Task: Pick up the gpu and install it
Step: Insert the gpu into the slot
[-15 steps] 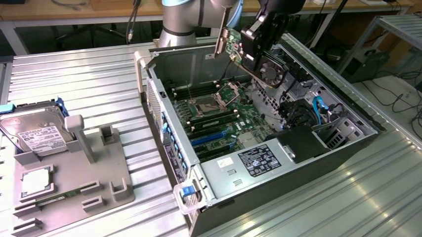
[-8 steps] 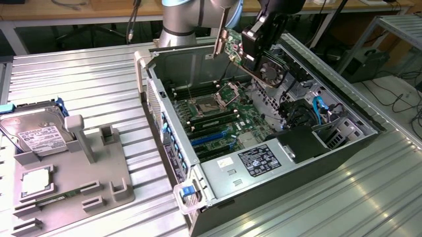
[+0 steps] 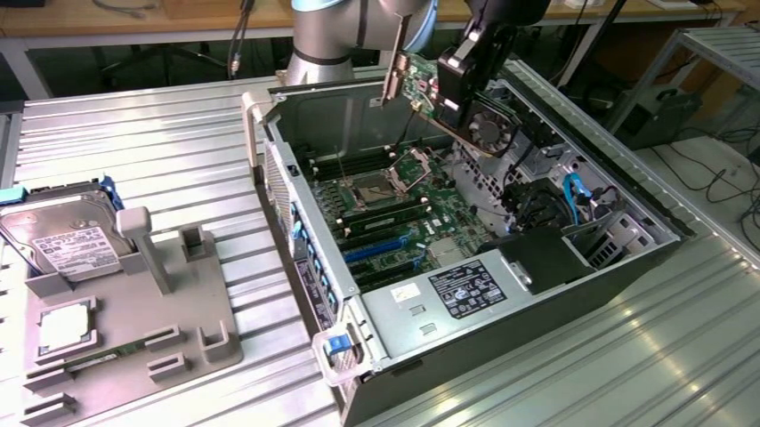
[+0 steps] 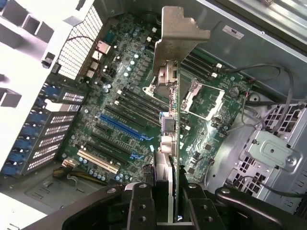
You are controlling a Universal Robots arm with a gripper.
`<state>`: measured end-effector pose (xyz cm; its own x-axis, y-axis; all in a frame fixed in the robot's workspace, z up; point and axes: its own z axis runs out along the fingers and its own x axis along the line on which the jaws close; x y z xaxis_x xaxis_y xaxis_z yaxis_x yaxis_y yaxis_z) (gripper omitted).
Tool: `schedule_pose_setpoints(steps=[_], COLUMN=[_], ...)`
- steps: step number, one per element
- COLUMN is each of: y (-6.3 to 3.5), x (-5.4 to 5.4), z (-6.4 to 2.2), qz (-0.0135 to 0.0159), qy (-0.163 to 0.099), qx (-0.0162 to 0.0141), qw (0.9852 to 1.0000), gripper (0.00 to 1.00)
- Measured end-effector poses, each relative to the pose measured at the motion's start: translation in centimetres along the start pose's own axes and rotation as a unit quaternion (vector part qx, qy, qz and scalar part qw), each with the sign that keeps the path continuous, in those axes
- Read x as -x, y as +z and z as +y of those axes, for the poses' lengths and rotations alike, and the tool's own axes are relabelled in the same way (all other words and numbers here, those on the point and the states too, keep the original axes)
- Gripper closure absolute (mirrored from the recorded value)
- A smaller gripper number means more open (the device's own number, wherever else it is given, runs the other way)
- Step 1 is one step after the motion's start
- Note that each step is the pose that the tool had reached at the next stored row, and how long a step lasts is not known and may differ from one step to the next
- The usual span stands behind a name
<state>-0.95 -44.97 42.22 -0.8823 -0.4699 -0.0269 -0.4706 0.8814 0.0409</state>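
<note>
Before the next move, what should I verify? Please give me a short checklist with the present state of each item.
1. The gpu is gripped by the tool: ok, it sits clamped in it.
2. The gpu is over the open case: ok.
3. The blue slot is free: ok, nothing is plugged in it.
4. The gpu edge is lined up with the slot: cannot tell; the gpu hangs tilted in the exterior view.
5. The blue cable is apart from the gpu: ok.
</note>
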Motion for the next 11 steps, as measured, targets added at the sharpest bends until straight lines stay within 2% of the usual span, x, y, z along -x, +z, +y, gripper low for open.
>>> schedule_pose_setpoints(steps=[11], y=[0.12], x=[0.0], z=[-0.02], qz=[0.0023], qy=[-0.035], qx=[0.0015], qw=[0.9994], gripper=[0.72])
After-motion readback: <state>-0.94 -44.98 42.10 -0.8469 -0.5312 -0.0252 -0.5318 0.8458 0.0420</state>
